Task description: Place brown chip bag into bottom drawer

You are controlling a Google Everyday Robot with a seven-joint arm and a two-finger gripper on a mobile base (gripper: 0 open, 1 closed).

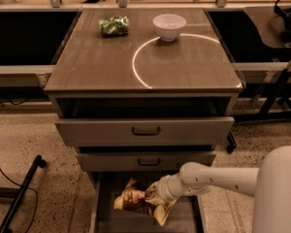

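The brown chip bag (136, 200), crumpled with yellow-tan edges and a dark centre, hangs from my gripper, being lowered into the open bottom drawer (103, 212), the lowest of three grey drawers. My gripper (154, 198) reaches down into that drawer from the right on a white arm (218, 178) and holds the bag's right side. The bag hides the fingertips.
Two shallower grey drawers with black handles (145, 131) stand partly open above the bottom one. On the cabinet top are a white bowl (169, 26) and a small green shiny packet (113, 25). A black stand leg (19, 193) lies on the floor at left.
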